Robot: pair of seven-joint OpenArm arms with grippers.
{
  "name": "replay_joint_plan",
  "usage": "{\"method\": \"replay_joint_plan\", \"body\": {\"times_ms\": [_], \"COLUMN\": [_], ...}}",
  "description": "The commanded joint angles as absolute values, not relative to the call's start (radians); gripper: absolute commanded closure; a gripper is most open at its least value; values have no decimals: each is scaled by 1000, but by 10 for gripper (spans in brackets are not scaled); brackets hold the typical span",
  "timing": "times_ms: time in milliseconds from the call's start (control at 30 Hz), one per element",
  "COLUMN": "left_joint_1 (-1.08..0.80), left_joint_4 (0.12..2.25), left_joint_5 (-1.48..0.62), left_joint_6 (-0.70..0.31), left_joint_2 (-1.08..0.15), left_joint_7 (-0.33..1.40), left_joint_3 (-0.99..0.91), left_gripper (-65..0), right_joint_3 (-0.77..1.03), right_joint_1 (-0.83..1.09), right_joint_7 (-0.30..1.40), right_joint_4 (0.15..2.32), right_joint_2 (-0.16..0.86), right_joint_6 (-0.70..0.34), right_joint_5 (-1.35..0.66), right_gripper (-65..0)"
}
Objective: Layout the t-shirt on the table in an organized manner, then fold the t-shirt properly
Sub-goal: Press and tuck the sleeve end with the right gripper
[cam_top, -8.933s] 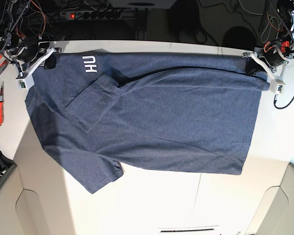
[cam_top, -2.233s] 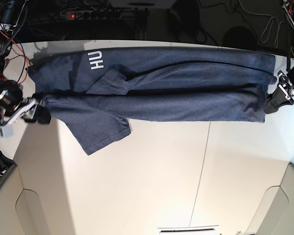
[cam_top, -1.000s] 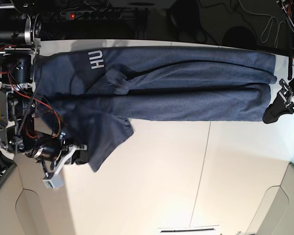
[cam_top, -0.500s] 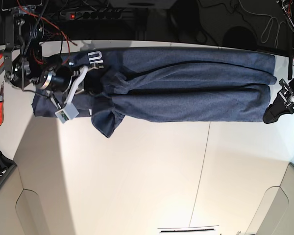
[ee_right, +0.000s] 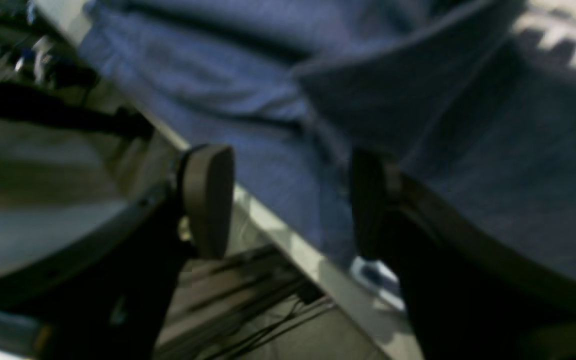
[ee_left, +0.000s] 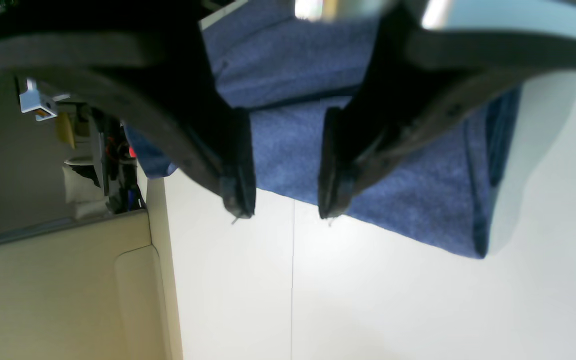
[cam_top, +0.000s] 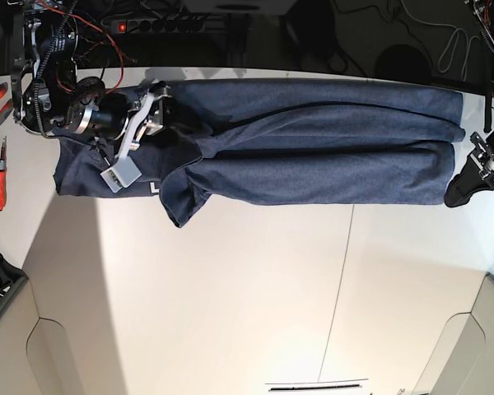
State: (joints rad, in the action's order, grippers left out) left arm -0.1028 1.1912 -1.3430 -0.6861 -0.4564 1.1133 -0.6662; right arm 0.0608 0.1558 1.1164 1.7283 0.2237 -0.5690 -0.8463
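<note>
across the far half of the table (cam_top: 255, 313), 9 to 3 o'clock, the t-shirt (cam_top: 329, 140) lies folded into a long band; right gripper (ee_right: 288, 200) over its 9 o'clock end, jaws spread wide, cloth between the fingers (ee_right: 208, 200) but not pinched; left gripper (ee_left: 285, 200) at 3 o'clock, partly open, gripping nothing, just past the hem

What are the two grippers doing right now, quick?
Left gripper: open, holding nothing, beside the t-shirt hem.
Right gripper: open over the t-shirt, gripping nothing.
</note>
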Motion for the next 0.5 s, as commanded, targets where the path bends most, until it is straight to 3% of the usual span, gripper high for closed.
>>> {"method": "replay_joint_plan", "body": {"times_ms": [0,167,267,367,467], "left_joint_1": [-98,-101,-101,-101,-101], "left_joint_4": [1207,1207,1207,1207,1207], "left_joint_5": [-1368,-1369,-1370,-1371,-1371], "left_joint_6": [-698,-698,-698,-698,-698], "left_joint_2": [-482,-482,-482,-482,-481], "left_joint_7": [1100,1100,1100,1100,1100], "left_joint_3": [-694,-805,-843,-845,-845], "left_gripper": [-245,-245,-245,-245,-245], "right_joint_3": [64,63,64,64,63], "right_joint_1": [150,158,147,114,80], "right_joint_7": [1110,1123,1121,1063,953], "right_joint_4": [1753,1789,1819,1821,1815], "right_joint_2": [229,229,201,125,33], "right_joint_6": [-581,-591,-591,-591,-578], "right_joint_5": [-887,-998,-1010,-966,-796], "right_gripper": [-319,-161,0,0,0]}}
